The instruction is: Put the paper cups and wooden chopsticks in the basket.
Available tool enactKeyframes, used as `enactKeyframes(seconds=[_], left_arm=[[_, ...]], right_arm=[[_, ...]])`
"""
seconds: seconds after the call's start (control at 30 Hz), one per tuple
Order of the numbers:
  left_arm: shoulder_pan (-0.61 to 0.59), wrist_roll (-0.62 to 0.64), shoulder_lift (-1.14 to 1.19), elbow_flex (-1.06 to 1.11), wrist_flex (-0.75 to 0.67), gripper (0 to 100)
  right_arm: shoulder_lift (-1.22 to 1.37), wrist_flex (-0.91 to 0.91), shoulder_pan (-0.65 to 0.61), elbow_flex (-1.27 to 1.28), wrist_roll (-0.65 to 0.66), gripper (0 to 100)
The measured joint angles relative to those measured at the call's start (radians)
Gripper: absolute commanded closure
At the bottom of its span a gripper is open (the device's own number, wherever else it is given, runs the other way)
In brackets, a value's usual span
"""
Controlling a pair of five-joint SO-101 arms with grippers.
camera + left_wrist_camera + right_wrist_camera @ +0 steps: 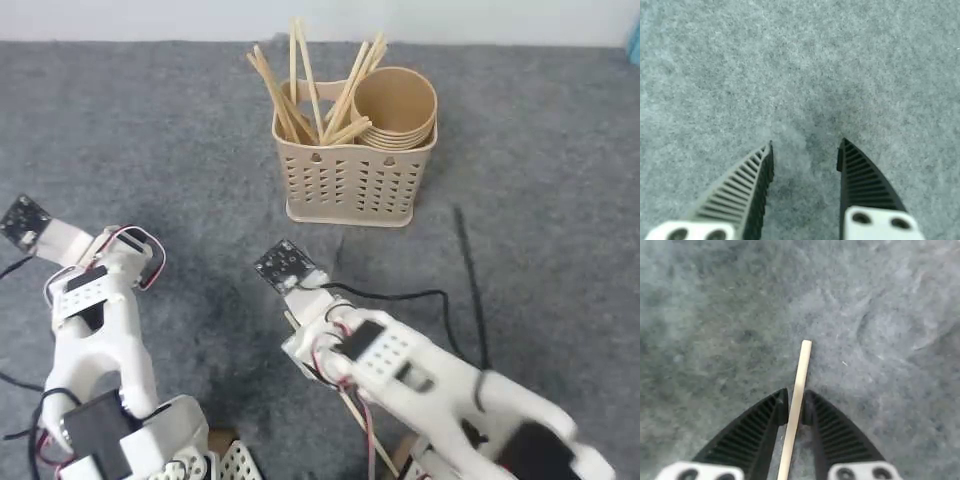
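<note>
Right hand (795, 399): drawn in to a narrow slot, its ribbed fingers (765, 425) closing on both sides of a single chopstick (801, 371).
Single chopstick: pale wood, lying low along the worktop (180, 140). One blunt end sticks out past the fingertips. In the high view the rest of its length (362, 425) runs out from under the right arm toward the near edge.
Right arm (400, 365): white, stretched low over the grey surface in front of the basket (345, 185) and apart from it.
Left hand (805, 150): fingers spread wide with nothing between them, grey worktop showing through the gap.
Left arm (95, 310): white, at the near left, well apart from the basket and from the right arm.
Basket: beige plastic with perforated walls, standing upright at the far middle of the worktop.
Paper cups (397, 100): a brown nested stack, upright in the basket's right part, mouth open upward.
Bundled chopsticks (305, 90): many sticks standing in the basket's left part, fanning out above the rim, a few leaning toward the cups.
Worktop: covered in a grey felt-like mat.
Cable (470, 270): thin and black, lying on the mat to the right of the basket and beside the right arm.
</note>
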Motion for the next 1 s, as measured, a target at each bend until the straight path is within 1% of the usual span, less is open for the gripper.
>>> enactKeyframes(seconds=[0.13, 0.2, 0.23, 0.27, 0.3, 0.33, 0.5, 0.63, 0.83, 0.9, 1.0], left_arm=[[0.0, 0.0, 0.0, 0.0, 0.0, 80], [0.0, 0.0, 0.0, 0.0, 0.0, 80], [0.0, 0.0, 0.0, 0.0, 0.0, 80], [0.0, 0.0, 0.0, 0.0, 0.0, 80], [0.0, 0.0, 0.0, 0.0, 0.0, 80], [0.0, 0.0, 0.0, 0.0, 0.0, 80], [0.0, 0.0, 0.0, 0.0, 0.0, 80], [0.0, 0.0, 0.0, 0.0, 0.0, 80], [0.0, 0.0, 0.0, 0.0, 0.0, 80], [0.0, 0.0, 0.0, 0.0, 0.0, 80], [0.0, 0.0, 0.0, 0.0, 0.0, 80]], right_arm=[[0.172, -0.003, 0.002, -0.101, 0.0, 90.8], [0.216, 0.0, 0.002, -0.144, 0.0, 92.2], [0.233, 0.009, 0.002, -0.164, 0.0, 94.6], [0.247, 0.023, 0.002, -0.181, 0.0, 98.4], [0.253, 0.035, 0.003, -0.192, 0.0, 99.8], [0.256, 0.046, 0.005, -0.198, 0.0, 98.1], [0.219, 0.118, 0.012, -0.213, 0.0, 99.1], [0.038, 0.198, 0.057, -0.212, 0.0, 99.1], [-0.41, 0.203, 0.138, -0.212, 0.0, 99.1], [-0.559, 0.158, 0.143, -0.212, 0.0, 99.1], [-0.744, 0.021, 0.181, -0.212, 0.0, 99.1]])
